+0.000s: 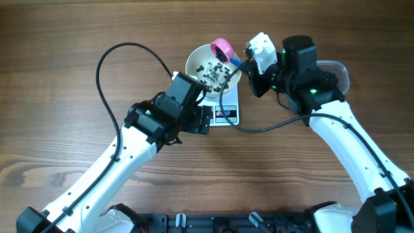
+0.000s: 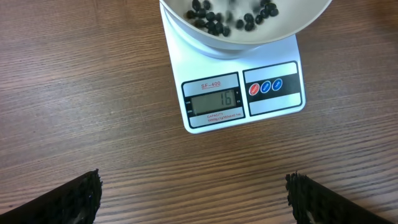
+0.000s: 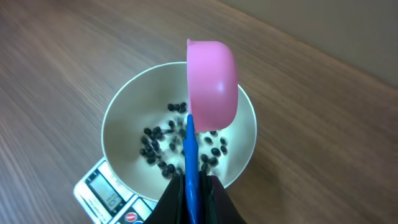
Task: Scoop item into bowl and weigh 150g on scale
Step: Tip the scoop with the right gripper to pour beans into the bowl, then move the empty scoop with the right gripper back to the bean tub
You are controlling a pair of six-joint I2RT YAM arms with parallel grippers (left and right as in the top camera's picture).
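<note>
The white bowl (image 1: 193,61) stands on the scale (image 1: 228,105), with a scattering of black beans (image 1: 213,74) in its bottom. My right gripper (image 1: 249,71) is shut on the blue handle (image 3: 191,155) of a pink scoop (image 3: 214,81). The scoop is tipped on its side over the bowl (image 3: 124,118) and the beans (image 3: 152,149). My left gripper (image 2: 193,199) is open and empty just in front of the scale (image 2: 242,99), whose display reads 16. One fingertip (image 2: 81,196) shows at each lower corner of the left wrist view.
A clear plastic tub (image 1: 336,68) sits behind the right arm, mostly hidden by it. A black cable (image 1: 110,58) loops over the wooden table left of the bowl. Another cable runs from the right arm past the scale.
</note>
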